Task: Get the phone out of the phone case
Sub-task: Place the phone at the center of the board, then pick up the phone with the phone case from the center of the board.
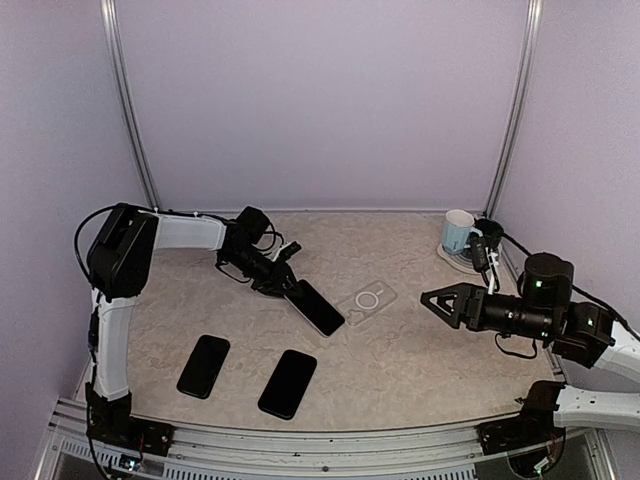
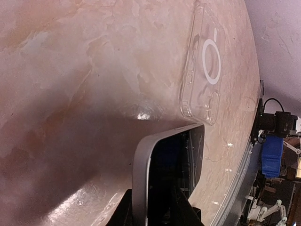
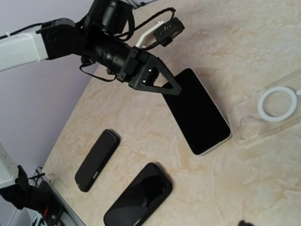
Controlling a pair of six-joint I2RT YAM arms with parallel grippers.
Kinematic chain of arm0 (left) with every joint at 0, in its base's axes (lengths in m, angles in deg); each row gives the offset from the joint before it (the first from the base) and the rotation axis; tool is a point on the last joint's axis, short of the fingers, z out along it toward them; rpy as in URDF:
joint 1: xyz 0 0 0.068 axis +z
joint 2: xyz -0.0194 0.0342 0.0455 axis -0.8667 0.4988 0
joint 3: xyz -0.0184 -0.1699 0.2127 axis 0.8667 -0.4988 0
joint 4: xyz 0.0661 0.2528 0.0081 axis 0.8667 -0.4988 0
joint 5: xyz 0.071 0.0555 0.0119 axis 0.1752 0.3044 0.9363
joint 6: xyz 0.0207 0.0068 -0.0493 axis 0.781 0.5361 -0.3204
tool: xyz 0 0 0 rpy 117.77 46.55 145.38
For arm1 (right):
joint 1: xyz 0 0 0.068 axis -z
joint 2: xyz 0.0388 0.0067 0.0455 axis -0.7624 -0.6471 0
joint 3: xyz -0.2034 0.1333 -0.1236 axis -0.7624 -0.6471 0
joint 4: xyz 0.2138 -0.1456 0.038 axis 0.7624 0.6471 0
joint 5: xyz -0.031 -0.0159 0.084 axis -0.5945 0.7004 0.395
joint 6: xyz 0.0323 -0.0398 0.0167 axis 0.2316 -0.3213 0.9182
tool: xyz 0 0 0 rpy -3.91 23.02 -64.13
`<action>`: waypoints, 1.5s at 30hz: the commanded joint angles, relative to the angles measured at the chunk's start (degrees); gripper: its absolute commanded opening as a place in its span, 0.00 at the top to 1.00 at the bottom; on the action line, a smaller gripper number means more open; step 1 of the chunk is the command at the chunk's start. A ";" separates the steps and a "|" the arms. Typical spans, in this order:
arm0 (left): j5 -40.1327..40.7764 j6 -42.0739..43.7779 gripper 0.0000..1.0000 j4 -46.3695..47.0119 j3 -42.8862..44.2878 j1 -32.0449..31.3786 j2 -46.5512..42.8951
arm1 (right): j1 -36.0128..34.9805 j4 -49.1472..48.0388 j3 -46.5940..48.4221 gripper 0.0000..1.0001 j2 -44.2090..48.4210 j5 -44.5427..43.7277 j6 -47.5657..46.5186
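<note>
Right wrist view: the phone (image 3: 195, 113) slants up off the table (image 3: 244, 188) beside the empty case (image 3: 270, 110) — extraction looks done. The left hand (image 3: 164, 87) straddles its end, pinching or slack I cannot tell; the right hand (image 1: 437, 300) is spread. Next — release and retreat.

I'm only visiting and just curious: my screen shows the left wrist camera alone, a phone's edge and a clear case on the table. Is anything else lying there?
Observer: Yes, a second phone and a third phone lie flat side by side, nearer the front.
Visitor: What is the other arm doing?
Observer: The right pincer hovers open and empty, to the right of the clear case.
Visitor: Anything more?
Observer: A pale mug stands in the far right corner.
</note>
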State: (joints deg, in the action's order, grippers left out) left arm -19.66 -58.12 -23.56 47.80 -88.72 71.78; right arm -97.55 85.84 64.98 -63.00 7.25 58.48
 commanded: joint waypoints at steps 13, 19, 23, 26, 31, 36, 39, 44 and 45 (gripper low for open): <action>10.32 -0.97 0.53 0.50 5.19 1.19 5.65 | 0.16 5.36 -2.52 0.21 5.96 -1.07 1.83; 18.10 -0.66 0.42 -1.21 5.94 1.35 2.51 | 0.18 5.08 -2.05 0.21 5.42 -1.19 1.96; 30.52 -1.44 0.38 -3.36 3.59 0.25 -3.80 | 0.15 5.23 -1.28 0.21 4.57 -1.79 1.39; 39.72 -2.63 0.34 -3.63 -1.38 -2.88 -11.42 | 0.16 5.48 -0.42 0.18 3.86 -3.14 0.28; 53.55 -7.41 0.27 -5.09 -11.17 -11.08 -23.21 | 0.28 5.21 0.65 0.12 1.90 -4.97 -0.84; 61.06 -15.30 0.11 -4.08 -21.32 -20.42 -33.97 | 0.33 5.42 2.26 0.03 -0.82 -5.01 -1.79; 65.26 -20.01 0.01 -2.68 -26.53 -25.05 -39.34 | 0.34 5.69 2.55 0.01 -2.09 -6.39 -1.91; 69.58 -28.41 0.01 2.58 -37.31 -29.22 -48.62 | 0.35 5.02 2.58 0.01 -5.12 -6.68 -2.44; 69.76 -29.50 0.01 3.64 -39.63 -29.62 -50.78 | 0.43 4.90 2.58 0.01 -5.96 -6.75 -2.47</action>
State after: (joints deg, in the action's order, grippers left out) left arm 43.88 -79.17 -24.52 14.65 -116.59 27.13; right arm -97.55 90.96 66.08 -66.97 1.80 56.99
